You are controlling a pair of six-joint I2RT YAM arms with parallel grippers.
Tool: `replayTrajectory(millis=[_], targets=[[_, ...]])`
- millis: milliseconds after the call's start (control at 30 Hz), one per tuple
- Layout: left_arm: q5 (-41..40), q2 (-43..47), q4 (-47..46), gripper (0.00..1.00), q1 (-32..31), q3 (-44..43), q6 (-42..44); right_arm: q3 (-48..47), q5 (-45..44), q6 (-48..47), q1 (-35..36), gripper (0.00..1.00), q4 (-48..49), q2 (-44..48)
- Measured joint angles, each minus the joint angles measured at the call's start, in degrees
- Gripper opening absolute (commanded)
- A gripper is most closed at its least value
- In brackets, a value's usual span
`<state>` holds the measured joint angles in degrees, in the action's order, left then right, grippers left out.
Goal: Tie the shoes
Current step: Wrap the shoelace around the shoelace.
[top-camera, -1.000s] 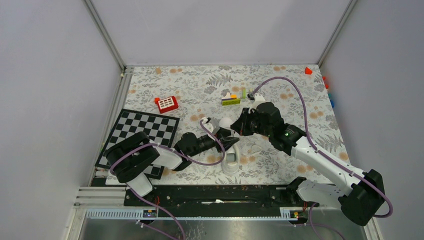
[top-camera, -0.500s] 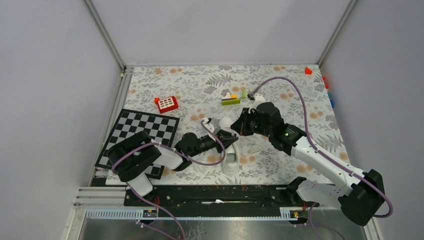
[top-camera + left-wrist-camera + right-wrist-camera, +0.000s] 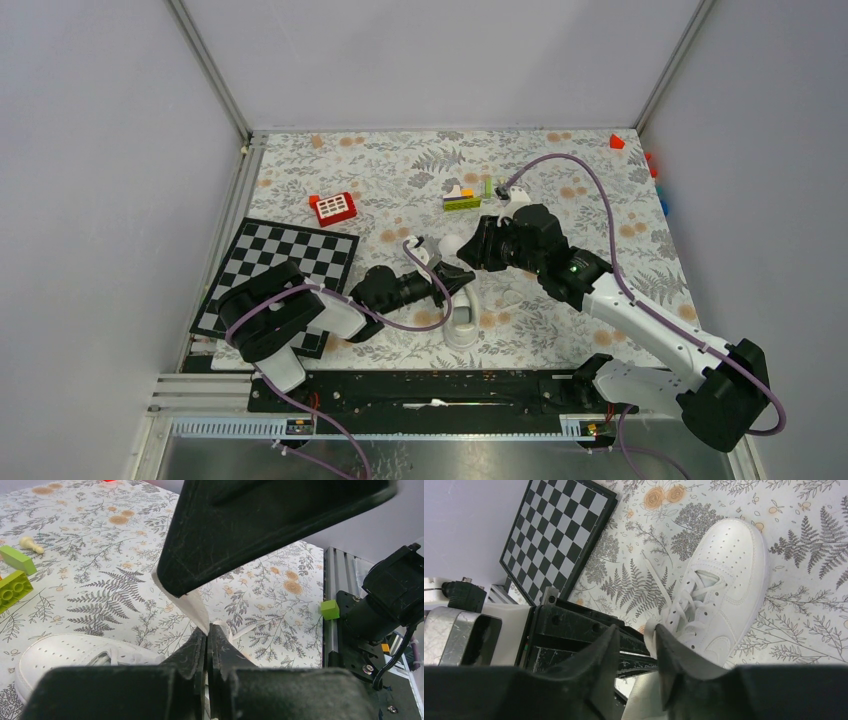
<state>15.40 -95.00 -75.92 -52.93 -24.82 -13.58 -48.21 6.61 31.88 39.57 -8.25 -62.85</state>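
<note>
The white shoe [image 3: 463, 318] lies on the floral cloth between the two arms; the right wrist view shows it [image 3: 724, 590] from above with loose laces. My left gripper [image 3: 206, 630] is shut on a white lace [image 3: 187, 602], which runs up from its tips to the right gripper's finger just above. My right gripper [image 3: 638, 632] hangs over the left one, its jaws a little apart. The same lace [image 3: 649, 632] rests against the inner face of one finger and is not pinched. In the top view both grippers [image 3: 452, 272] [image 3: 470, 250] meet above the shoe.
A chessboard [image 3: 285, 262] lies at the left. A red brick [image 3: 333, 207] and a stack of coloured bricks [image 3: 462, 198] sit further back. A green block [image 3: 330, 609] rests on the rail at the near edge, close to the right arm's base.
The left gripper has closed onto the lace. The right gripper, shut a second ago, has parted its jaws and released its pinch on the lace. Both arms have barely moved.
</note>
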Motion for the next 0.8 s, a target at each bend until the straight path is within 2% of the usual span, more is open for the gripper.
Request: replayTrajectory(millis=[100, 267, 333, 400, 567, 667, 733, 800], targets=[[0.0, 0.0, 0.0, 0.00, 0.0, 0.1, 0.0, 0.0, -0.6, -0.1, 0.0, 0.84, -0.1, 0.3], [0.0, 0.0, 0.0, 0.00, 0.0, 0.1, 0.0, -0.3, -5.7, -1.2, -0.1, 0.93, -3.2, 4.0], [0.0, 0.0, 0.0, 0.00, 0.0, 0.1, 0.0, -0.4, -8.7, -1.7, -0.2, 0.94, -5.0, 6.9], [0.0, 0.0, 0.0, 0.00, 0.0, 0.2, 0.0, -0.4, -12.2, -2.0, -0.2, 0.92, -7.2, 10.3], [0.3, 0.0, 0.0, 0.00, 0.0, 0.2, -0.4, 0.5, -21.2, -0.6, -0.9, 0.78, -14.8, 19.5], [0.5, 0.0, 0.0, 0.00, 0.0, 0.2, -0.5, 3.2, -22.7, 3.2, -2.5, 0.69, -20.4, 23.1], [0.7, 0.0, 0.0, 0.00, 0.0, 0.2, -0.6, 5.0, -22.5, 6.6, -3.0, 0.59, -24.1, 22.9], [0.8, 0.0, 0.0, 0.00, 0.0, 0.2, -0.7, 7.0, -21.9, 10.3, -3.2, 0.55, -27.5, 21.3]])
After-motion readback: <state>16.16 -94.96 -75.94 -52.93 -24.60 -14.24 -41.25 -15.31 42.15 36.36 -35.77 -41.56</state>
